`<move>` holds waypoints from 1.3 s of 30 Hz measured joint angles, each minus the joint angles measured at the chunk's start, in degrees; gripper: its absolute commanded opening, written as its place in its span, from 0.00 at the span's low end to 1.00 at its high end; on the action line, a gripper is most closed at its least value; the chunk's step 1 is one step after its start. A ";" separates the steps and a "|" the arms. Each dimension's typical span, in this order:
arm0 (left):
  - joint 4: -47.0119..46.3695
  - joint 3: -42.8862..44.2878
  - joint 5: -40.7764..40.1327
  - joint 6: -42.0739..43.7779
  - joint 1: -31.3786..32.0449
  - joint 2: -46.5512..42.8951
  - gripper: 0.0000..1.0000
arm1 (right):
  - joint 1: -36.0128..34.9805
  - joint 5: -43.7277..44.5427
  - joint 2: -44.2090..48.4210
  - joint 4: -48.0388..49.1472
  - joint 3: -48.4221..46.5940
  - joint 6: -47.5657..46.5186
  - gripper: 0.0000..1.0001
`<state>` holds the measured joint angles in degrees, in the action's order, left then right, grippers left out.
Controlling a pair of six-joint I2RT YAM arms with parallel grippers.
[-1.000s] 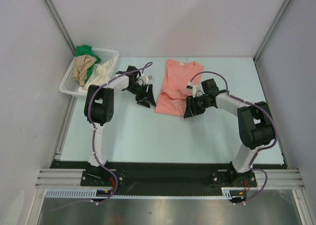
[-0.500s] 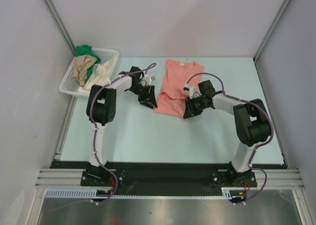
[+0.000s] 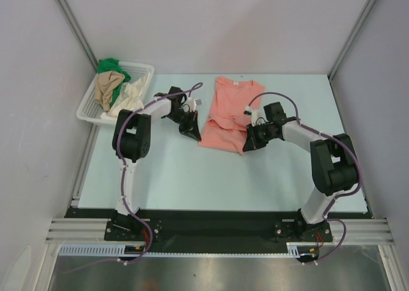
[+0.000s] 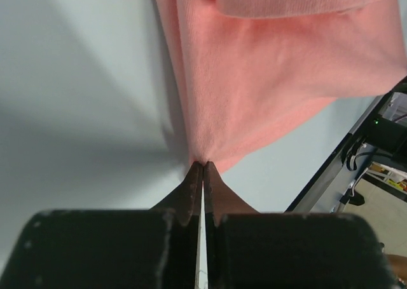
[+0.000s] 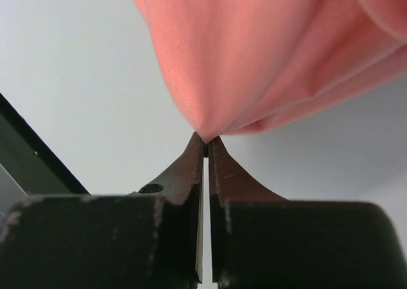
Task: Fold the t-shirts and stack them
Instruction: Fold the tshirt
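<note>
A salmon-pink t-shirt (image 3: 229, 112) lies partly folded on the pale table, collar toward the far side. My left gripper (image 3: 197, 136) is shut on its near-left corner; the left wrist view shows the pink cloth (image 4: 254, 79) pinched at my fingertips (image 4: 203, 166). My right gripper (image 3: 245, 146) is shut on the near-right corner, where the right wrist view shows pink cloth (image 5: 254, 54) caught between my closed fingertips (image 5: 206, 140). Green (image 3: 110, 65), tan (image 3: 107, 86) and cream (image 3: 133, 94) t-shirts sit bunched in the basket.
The white lattice basket (image 3: 148, 68) stands at the table's far-left corner against the frame post. Grey walls close in the left, right and back. A black rail (image 3: 217, 222) runs along the near edge at the arm bases.
Both grippers closed from half open onto the pink shirt's near corners. The left one edged right to the cloth; the right one shifted slightly.
</note>
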<state>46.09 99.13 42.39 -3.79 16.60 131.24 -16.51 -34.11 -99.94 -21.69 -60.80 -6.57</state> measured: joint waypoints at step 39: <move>4.61 -1.64 3.41 1.03 -3.61 -1.99 0.75 | 7.72 -7.39 3.69 6.86 13.33 24.98 0.59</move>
<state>50.70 97.49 45.80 -2.76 12.99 129.25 -8.80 -41.50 -96.25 -14.83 -47.46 18.41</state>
